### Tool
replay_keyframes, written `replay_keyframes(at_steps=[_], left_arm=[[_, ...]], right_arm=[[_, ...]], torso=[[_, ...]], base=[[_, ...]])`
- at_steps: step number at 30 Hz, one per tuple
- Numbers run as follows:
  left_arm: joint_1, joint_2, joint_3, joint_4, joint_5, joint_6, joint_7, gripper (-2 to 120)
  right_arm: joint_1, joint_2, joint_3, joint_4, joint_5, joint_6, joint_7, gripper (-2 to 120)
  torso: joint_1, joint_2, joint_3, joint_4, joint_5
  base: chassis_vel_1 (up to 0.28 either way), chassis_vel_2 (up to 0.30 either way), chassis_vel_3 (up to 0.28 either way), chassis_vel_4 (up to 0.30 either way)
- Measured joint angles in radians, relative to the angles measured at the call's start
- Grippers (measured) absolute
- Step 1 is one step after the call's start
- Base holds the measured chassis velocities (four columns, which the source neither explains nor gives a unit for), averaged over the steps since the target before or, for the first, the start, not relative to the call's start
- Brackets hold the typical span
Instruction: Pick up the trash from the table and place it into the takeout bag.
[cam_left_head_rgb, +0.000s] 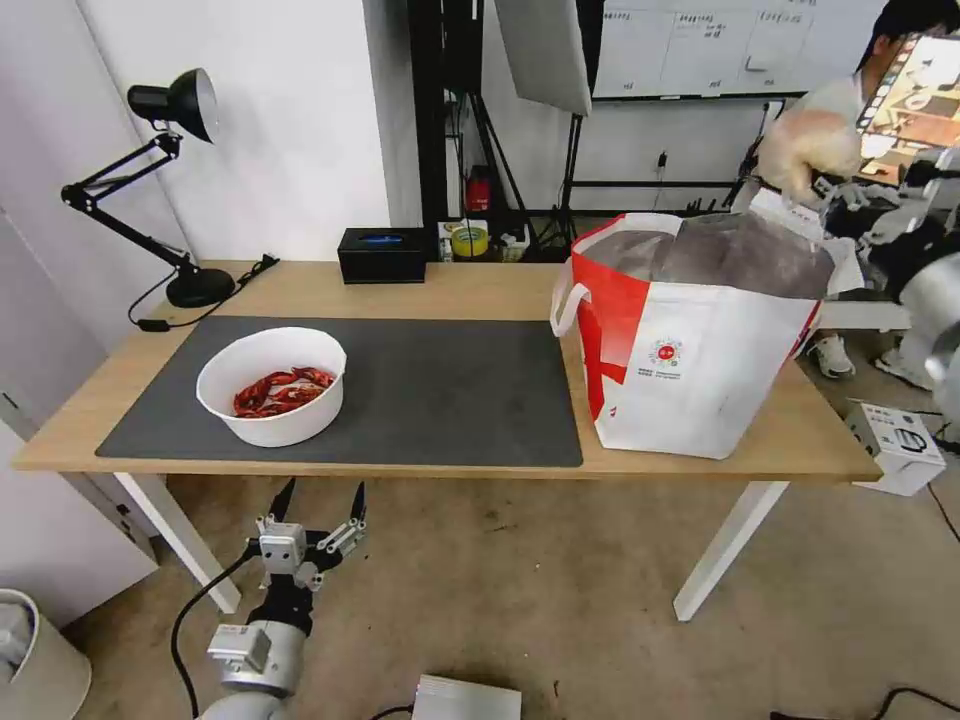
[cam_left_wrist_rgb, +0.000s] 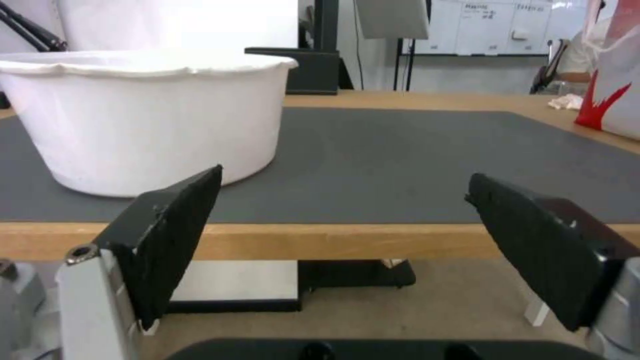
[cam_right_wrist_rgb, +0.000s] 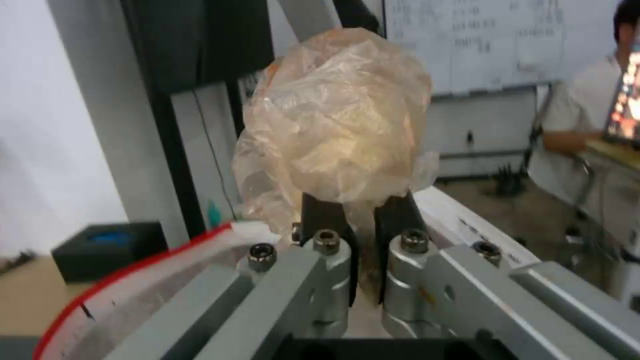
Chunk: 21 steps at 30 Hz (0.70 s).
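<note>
A white round bowl (cam_left_head_rgb: 270, 385) (cam_left_wrist_rgb: 153, 115) of red crayfish shells sits on the left of the dark grey mat (cam_left_head_rgb: 450, 390) on the table (cam_left_head_rgb: 300, 285). My left gripper (cam_left_head_rgb: 315, 505) (cam_left_wrist_rgb: 343, 185) hangs open in front of the table's front edge, level with the bowl and apart from it. The takeout bag (cam_left_head_rgb: 700, 350) (cam_right_wrist_rgb: 133, 270) stands open at the table's right end. My right gripper (cam_left_head_rgb: 835, 185) (cam_right_wrist_rgb: 360, 210) is shut on the beige plastic-wrapped lump (cam_left_head_rgb: 810, 140) (cam_right_wrist_rgb: 333, 125), held above the bag's far right rim. A crumpled white tissue (cam_left_wrist_rgb: 567, 102) lies beside the bag.
A black tissue box (cam_left_head_rgb: 382, 255) (cam_right_wrist_rgb: 107, 245) and a black desk lamp (cam_left_head_rgb: 170, 110) stand along the table's back edge. A white box (cam_left_head_rgb: 895, 445) lies on the floor at the right, a bin (cam_left_head_rgb: 30, 660) at the lower left.
</note>
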Motion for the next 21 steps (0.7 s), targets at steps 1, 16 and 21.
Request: replay_keyframes(at_steps=[1,16,21], left_arm=[[0.000,0.000,0.000,0.000,0.000,0.000,0.000,100],[0.021,-0.016,0.012,-0.024,0.002,-0.016,0.002,100],[0.024,-0.021,0.017,-0.037,0.004,-0.016,0.002,100]], right_arm=[[0.000,0.000,0.000,0.000,0.000,0.000,0.000,2],[0.237,-0.060,-0.174,-0.023,0.337,-0.295,0.205,2],[0.252,-0.035,-0.202,-0.039,0.347,-0.303,0.248,2]], torso=[[0.000,0.000,0.000,0.0000,0.0000],[0.000,0.000,0.000,0.0001,-0.0002],[0.000,0.000,0.000,0.0001,-0.0001]], base=[[0.000,0.000,0.000,0.000],[0.000,0.000,0.000,0.000],[0.000,0.000,0.000,0.000]])
